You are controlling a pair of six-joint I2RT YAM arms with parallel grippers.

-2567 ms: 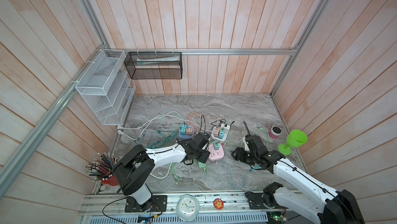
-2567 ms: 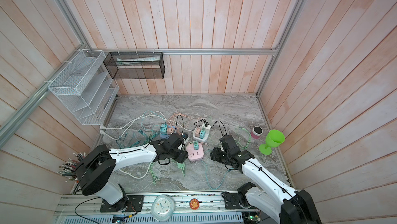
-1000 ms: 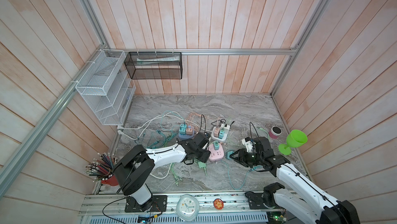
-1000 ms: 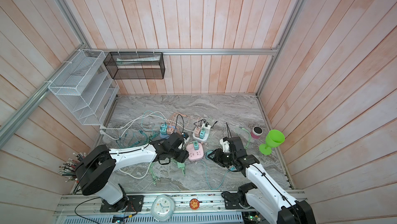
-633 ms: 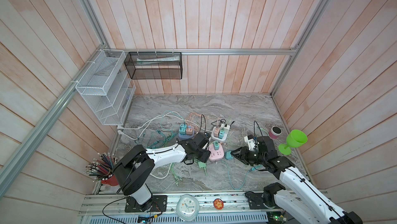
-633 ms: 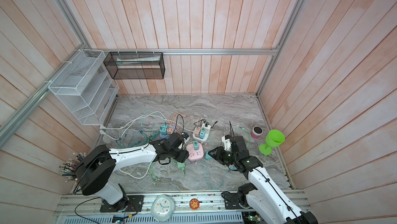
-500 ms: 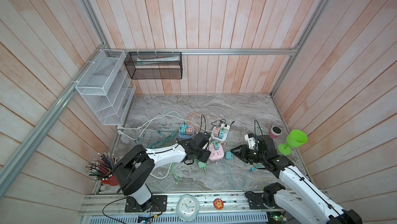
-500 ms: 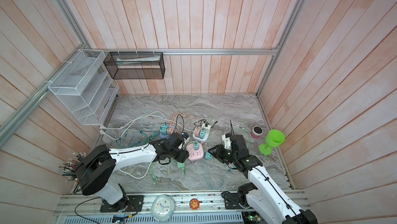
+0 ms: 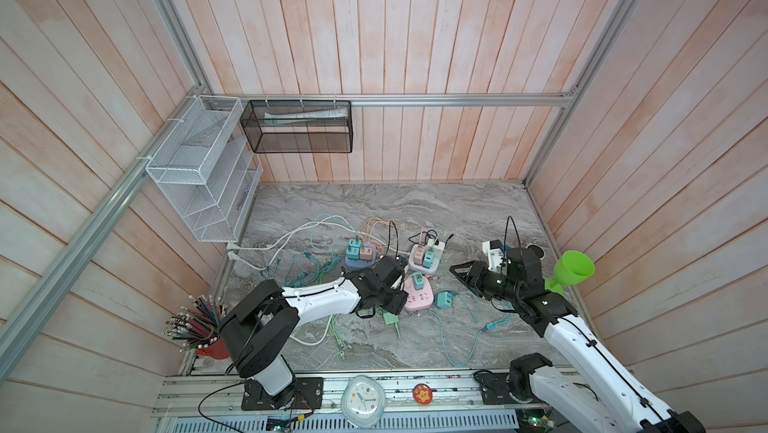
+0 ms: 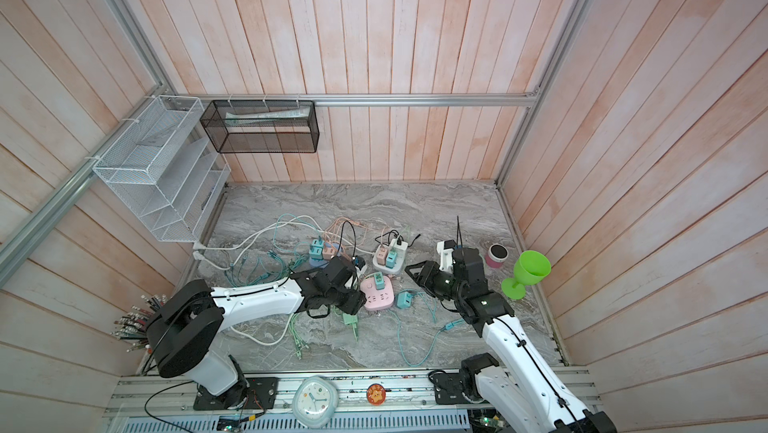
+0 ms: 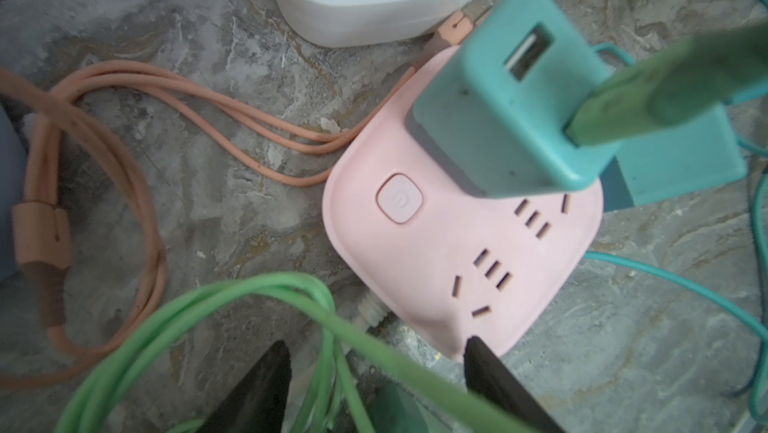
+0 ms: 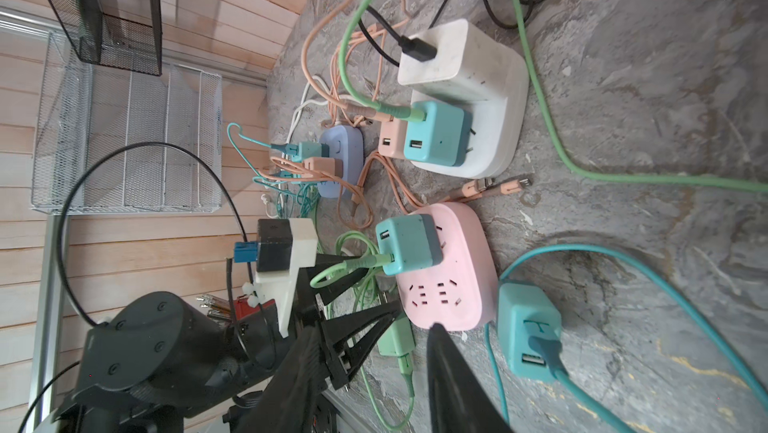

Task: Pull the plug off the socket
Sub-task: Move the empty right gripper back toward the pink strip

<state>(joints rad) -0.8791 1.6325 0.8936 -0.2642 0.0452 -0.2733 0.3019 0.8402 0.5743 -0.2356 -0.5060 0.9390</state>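
Observation:
The pink socket [image 9: 423, 301] [image 10: 381, 298] [image 11: 436, 252] [image 12: 453, 281] lies flat among cables. One teal plug [image 9: 417, 282] [image 11: 498, 119] [image 12: 407, 244] stands plugged into it, with a green cable in its port. A second teal plug [image 9: 443, 299] [image 10: 403, 299] [image 12: 528, 327] lies loose on the table, right beside the socket. My left gripper [image 9: 400, 300] [image 11: 374, 368] is open at the socket's left edge, one fingertip touching its corner, with green cable between the fingers. My right gripper [image 9: 457, 275] [image 12: 372, 329] hangs open and empty, right of the loose plug.
A white socket [image 9: 434, 262] and a blue socket [image 9: 353, 264], both carrying plugs, lie behind the pink one. A loose green plug [image 9: 390, 318] and several cables litter the marble. A green goblet [image 9: 573, 271] and a small cup [image 9: 536, 251] stand at the right wall.
My right gripper has pulled back to the right and upward, away from the loose teal plug, which stays beside the socket. The left arm has not moved.

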